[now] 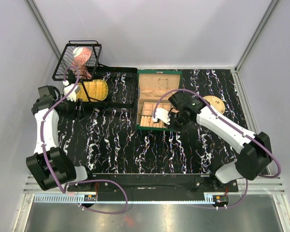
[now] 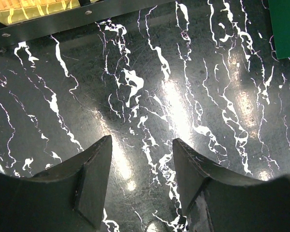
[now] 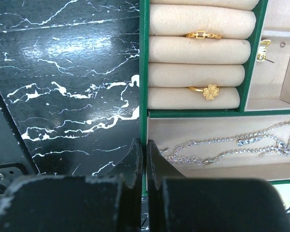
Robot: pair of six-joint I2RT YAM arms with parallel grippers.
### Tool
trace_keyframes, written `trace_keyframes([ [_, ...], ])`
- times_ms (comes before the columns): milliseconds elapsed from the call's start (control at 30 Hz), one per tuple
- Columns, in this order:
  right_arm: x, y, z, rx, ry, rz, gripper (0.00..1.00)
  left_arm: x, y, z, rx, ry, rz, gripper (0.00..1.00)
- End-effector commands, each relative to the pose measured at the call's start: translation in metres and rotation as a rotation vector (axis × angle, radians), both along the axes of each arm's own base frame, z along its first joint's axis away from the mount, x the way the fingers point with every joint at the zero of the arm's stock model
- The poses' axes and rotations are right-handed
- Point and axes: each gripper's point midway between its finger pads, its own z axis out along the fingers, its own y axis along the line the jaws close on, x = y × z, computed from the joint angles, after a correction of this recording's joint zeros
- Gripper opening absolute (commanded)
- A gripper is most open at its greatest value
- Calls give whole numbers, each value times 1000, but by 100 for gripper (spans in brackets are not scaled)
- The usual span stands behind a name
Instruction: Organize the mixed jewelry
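You held the right gripper (image 3: 145,154) pinched shut on the wall of the green jewelry tray — likely moving the tray with the silver chain (image 3: 232,145) lying in it — while the left gripper (image 2: 140,164) hung half-open over the table (image 2: 193,87), holding nothing.

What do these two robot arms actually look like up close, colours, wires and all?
The left arm and right arm have smooth white shells joined by chunky black joints. A thin purple cable loops along each one. The left gripper and right gripper end in two dark, matte, wedge-shaped fingers, scuffed pale along the edges.
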Motion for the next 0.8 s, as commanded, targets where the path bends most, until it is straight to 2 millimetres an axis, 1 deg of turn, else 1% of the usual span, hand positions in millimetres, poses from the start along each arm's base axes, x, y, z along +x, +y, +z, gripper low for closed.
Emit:
trace_keyframes([
  [0, 30, 22, 18, 90, -92, 64, 0, 10, -3, 23, -31, -63, -13, 56],
  [133, 47, 24, 10, 88, -83, 60, 0, 8, -8, 29, -47, -72, -24, 56],
  [167, 51, 25, 12, 93, -87, 59, 0, 8, -9, 30, -50, -73, -26, 56],
  [200, 55, 24, 7, 87, -80, 59, 0, 6, -10, 30, -56, -72, -28, 57],
  [233, 60, 26, 9, 94, -87, 59, 0, 6, -12, 31, -60, -73, -32, 57],
  [400, 73, 24, 4, 89, -81, 55, 0, 0, -19, 36, -80, -89, -48, 60],
  [533, 80, 21, 2, 80, -84, 53, 0, -3, -23, 41, -95, -102, -41, 60],
  [667, 82, 19, -2, 71, -79, 63, 0, -4, -25, 46, -105, -115, -42, 62],
  [733, 82, 19, -4, 69, -75, 68, 0, -4, -25, 46, -109, -112, -39, 64],
  [767, 83, 18, -4, 69, -77, 72, 0, -3, -25, 47, -108, -115, -39, 68],
])
